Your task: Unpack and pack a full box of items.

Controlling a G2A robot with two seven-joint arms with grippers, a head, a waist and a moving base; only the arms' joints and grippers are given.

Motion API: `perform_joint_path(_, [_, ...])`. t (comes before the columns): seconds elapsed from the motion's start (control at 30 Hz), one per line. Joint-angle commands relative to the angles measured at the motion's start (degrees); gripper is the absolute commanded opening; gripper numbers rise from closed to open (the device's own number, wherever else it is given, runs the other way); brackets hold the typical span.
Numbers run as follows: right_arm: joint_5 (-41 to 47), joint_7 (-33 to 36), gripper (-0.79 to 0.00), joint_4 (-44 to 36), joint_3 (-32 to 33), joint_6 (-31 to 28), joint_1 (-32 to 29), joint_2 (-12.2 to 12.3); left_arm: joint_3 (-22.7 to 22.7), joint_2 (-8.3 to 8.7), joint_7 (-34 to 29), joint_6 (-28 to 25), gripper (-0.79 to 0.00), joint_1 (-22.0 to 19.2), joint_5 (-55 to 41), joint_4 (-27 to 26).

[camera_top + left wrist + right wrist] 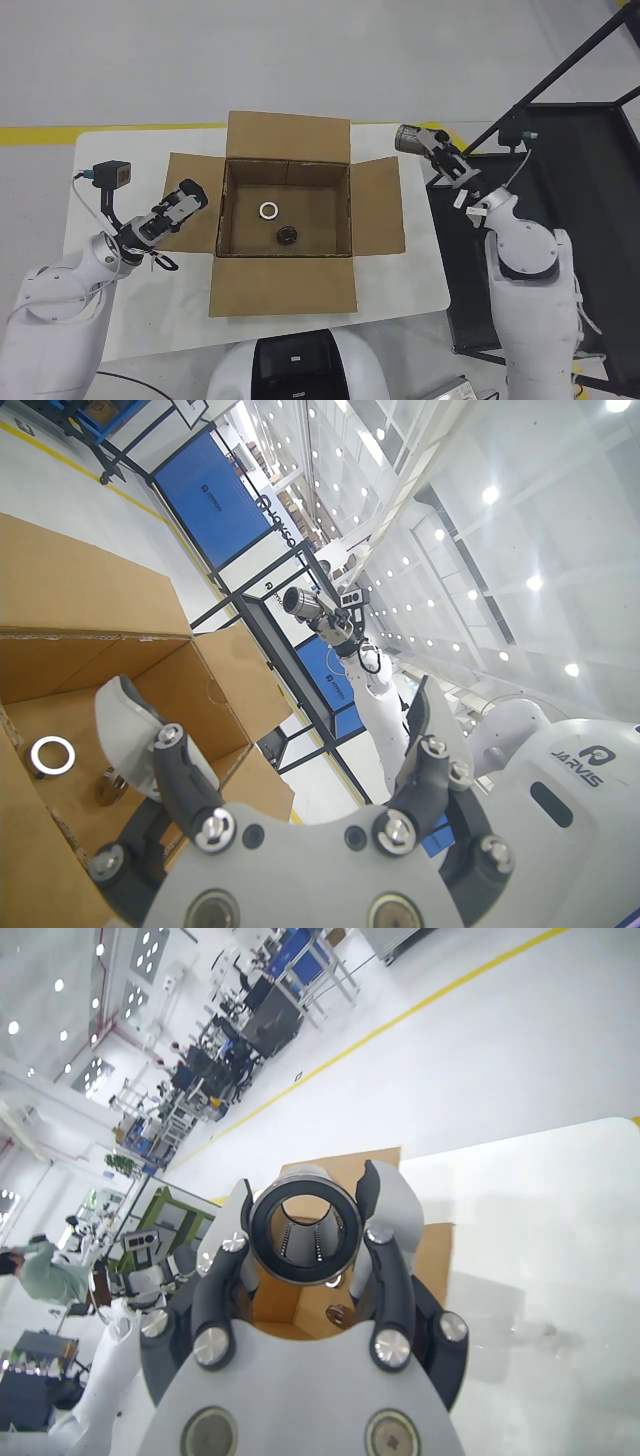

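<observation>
Above the worktop edge, right of the open cardboard box, the right tool grips a linear bearing, the left tool stands wide open and empty, and a silver ring and a dark flange lie inside the box, so unpacking seems nearly finished.

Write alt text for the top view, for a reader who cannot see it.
An open cardboard box on a table holds a silver ring and a dark ring. The right gripper holds a metal cylinder beyond the box's right flap; the open left gripper hovers over its left flap.
</observation>
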Motion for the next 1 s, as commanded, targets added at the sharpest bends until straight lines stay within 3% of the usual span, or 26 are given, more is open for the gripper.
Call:
perform_joint_path(0.0, [0.84,-0.16,-0.785,3.26,1.20,-0.01,1.03,0.20,0.00,0.00,0.00,0.00,0.000,0.00,0.00,0.00])
perform_joint_path(0.3, [-6.23,-1.01,-0.785,17.27,1.70,-0.23,6.02,1.38,0.00,0.00,0.00,0.00,0.000,0.00,0.00,0.00])
perform_joint_path(0.67, [-14.18,-1.83,-0.785,23.71,0.51,2.85,4.87,2.24,0.00,0.00,0.00,0.00,0.000,0.00,0.00,0.00])
perform_joint_path(0.97, [-22.53,-1.94,-0.785,31.55,-4.42,7.58,8.37,2.56,0.00,0.00,0.00,0.00,0.000,0.00,0.00,0.00])
